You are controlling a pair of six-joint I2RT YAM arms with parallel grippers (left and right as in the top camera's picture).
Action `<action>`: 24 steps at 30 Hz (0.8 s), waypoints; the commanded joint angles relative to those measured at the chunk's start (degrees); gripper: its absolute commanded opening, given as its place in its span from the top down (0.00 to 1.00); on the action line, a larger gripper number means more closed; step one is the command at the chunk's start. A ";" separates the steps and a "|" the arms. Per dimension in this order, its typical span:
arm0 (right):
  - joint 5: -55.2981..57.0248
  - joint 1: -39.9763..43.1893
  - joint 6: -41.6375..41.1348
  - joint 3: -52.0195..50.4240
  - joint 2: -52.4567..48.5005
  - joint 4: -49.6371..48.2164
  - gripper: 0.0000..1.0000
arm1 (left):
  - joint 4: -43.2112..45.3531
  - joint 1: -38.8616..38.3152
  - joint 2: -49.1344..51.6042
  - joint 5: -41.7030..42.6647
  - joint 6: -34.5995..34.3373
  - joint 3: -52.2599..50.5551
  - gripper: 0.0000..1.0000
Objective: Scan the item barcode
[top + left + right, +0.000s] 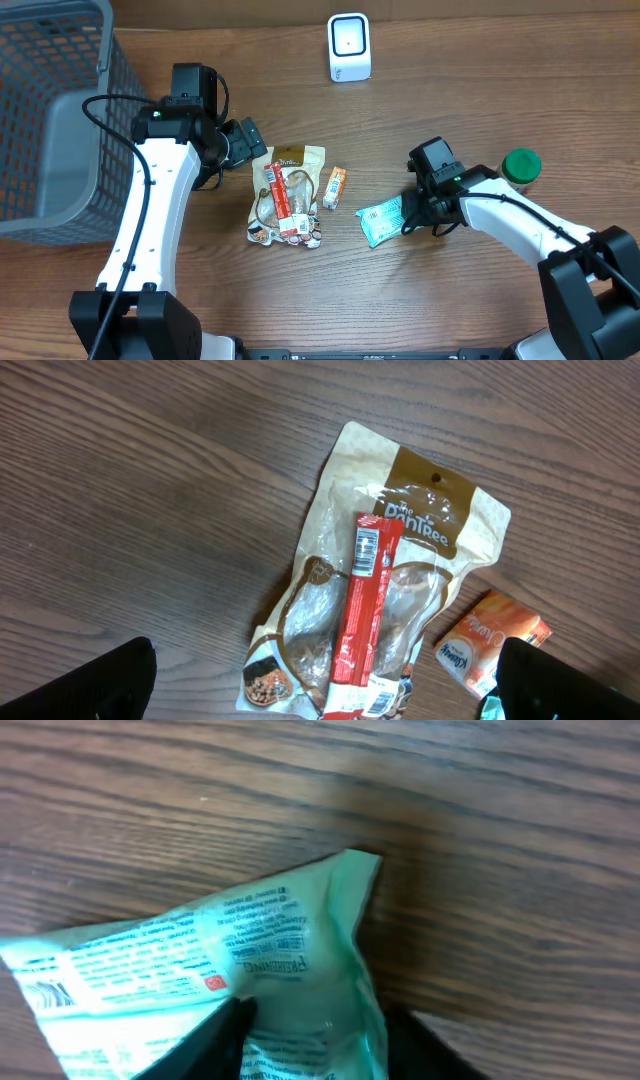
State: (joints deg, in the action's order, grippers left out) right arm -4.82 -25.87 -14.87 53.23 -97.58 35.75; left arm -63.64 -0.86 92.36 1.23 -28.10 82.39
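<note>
A mint-green packet [381, 221] with printed text lies flat on the wooden table at centre right. My right gripper [410, 213] is down at its right end. In the right wrist view the packet [200, 955] bulges between the two dark fingers [215, 1040], which are not yet shut; the right gripper [320, 1030] is closing on it. A barcode shows at the packet's left edge. The white scanner [349, 47] stands at the back of the table. My left gripper [250, 145] hangs wide open above a snack bag, holding nothing.
A cream-and-brown snack bag [400, 560] lies mid-table with a red stick pack [365, 600] across it. A small orange packet [490, 640] is beside it. A green-lidded bottle [520, 167] stands behind my right arm. A grey mesh basket [50, 120] fills the left side.
</note>
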 commanded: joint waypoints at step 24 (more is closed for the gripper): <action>-16.04 8.66 9.40 -0.22 12.70 3.96 0.96 | 0.00 0.11 -0.98 -0.17 1.29 0.37 0.00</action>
State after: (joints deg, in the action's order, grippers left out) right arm -18.74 -17.89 -6.42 53.12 -87.59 39.88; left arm -63.64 -0.86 92.36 1.26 -28.10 82.39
